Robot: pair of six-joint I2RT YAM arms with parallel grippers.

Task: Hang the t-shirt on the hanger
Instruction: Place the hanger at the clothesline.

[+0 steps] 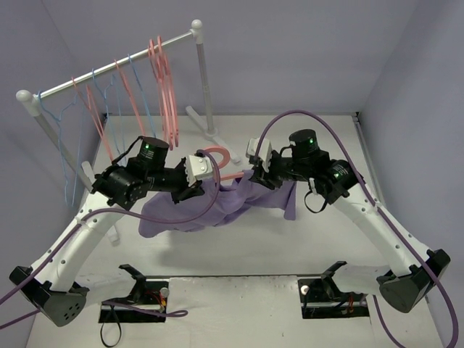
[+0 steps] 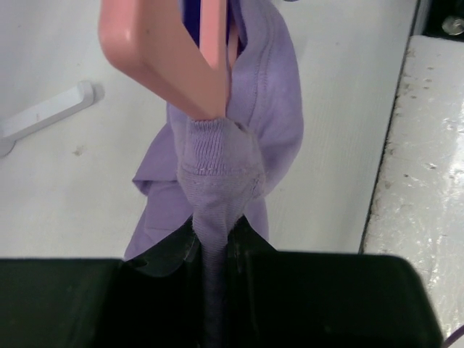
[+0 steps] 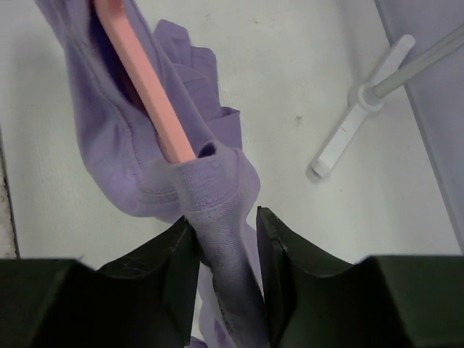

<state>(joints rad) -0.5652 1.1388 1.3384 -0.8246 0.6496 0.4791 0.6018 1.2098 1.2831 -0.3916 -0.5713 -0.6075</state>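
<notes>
End effectors [image 1: 208, 183] [image 1: 255, 174] face inward, pinching t-shirt [image 1: 239, 201] over hanger [image 2: 159, 51].

A white worktop [image 1: 239, 250] is seen, closed in at the back and sides by pale lavender walls [image 1: 304, 51]. Along its near edge a scuffed, mottled white board [image 1: 232, 308] is laid, parted from the smooth surface by a dark seam. Two white feet of a clothes rail are set directly on the smooth part: the rear foot [image 1: 205, 125] toward the back centre and the left foot [image 1: 88, 174] by the left wall. A purple t-shirt [image 1: 181, 214] is hung low over the middle, and a shadow is cast beneath it. Whether its lowest folds touch the surface cannot be told.
</notes>
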